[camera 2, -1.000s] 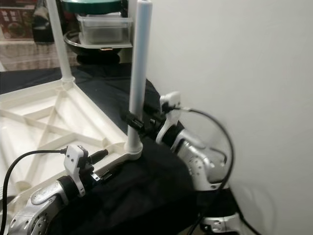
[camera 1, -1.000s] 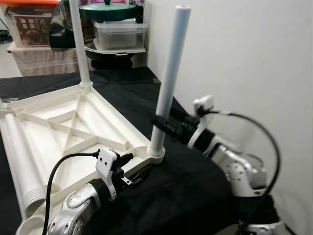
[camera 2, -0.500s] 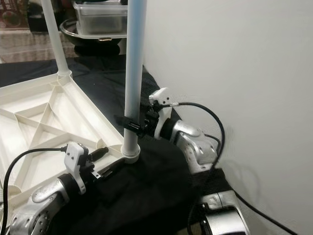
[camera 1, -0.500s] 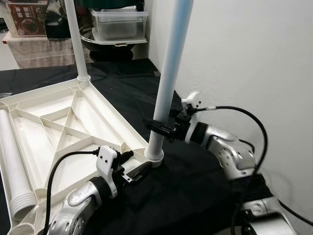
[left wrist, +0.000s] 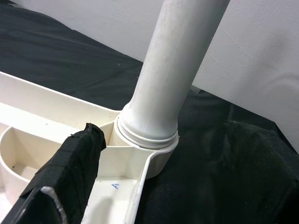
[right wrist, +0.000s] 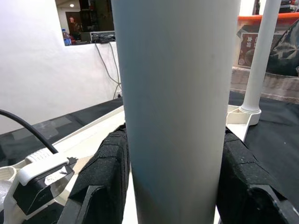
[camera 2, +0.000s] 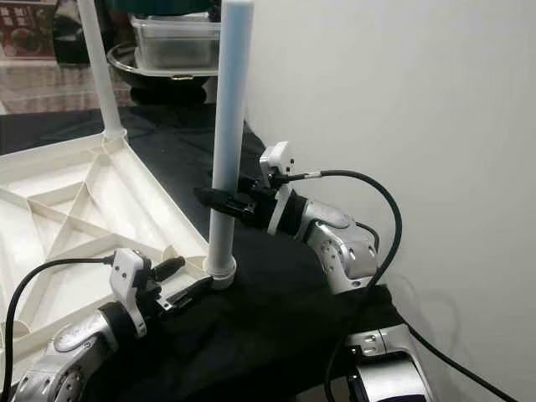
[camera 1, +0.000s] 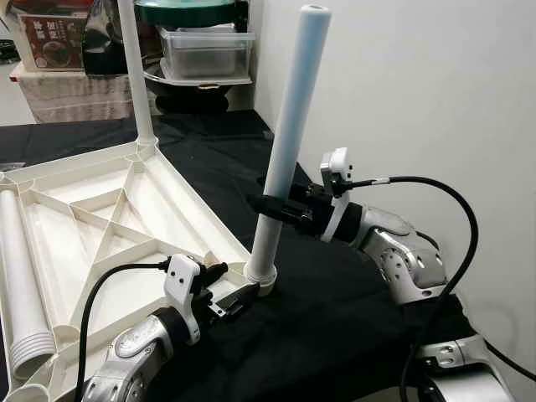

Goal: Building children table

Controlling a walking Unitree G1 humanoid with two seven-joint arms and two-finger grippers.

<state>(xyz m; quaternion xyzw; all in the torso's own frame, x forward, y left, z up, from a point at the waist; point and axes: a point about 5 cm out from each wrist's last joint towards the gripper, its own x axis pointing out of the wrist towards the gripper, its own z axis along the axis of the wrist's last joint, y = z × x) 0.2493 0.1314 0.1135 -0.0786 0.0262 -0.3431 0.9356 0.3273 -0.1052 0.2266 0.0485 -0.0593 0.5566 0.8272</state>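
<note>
A white plastic tabletop [camera 1: 92, 209] lies upside down on a black cloth. One white leg [camera 1: 289, 126] stands upright in the near right corner socket [camera 1: 261, 276]. My right gripper [camera 1: 270, 205] is shut on this leg a little above the socket, with a black finger [right wrist: 107, 172] on each side of the tube [right wrist: 173, 93]. My left gripper [camera 1: 234, 300] is at the same corner, shut on the tabletop's rim beside the socket; one finger [left wrist: 70, 168] lies on the rim. A second leg [camera 1: 138, 75] stands in the far corner. A loose leg [camera 1: 18, 276] lies in the tabletop at the left.
A white wall [camera 1: 419, 84] runs close along the right side. Behind the table stand a clear plastic container [camera 1: 205, 54], a green lid [camera 1: 184, 12] and a printed box [camera 1: 50, 42]. The black cloth [camera 1: 318, 335] drops off at the near right.
The camera has shifted a little. My right wrist has turned around the upright leg and the gripper has closed on it. The left gripper stays at the corner rim.
</note>
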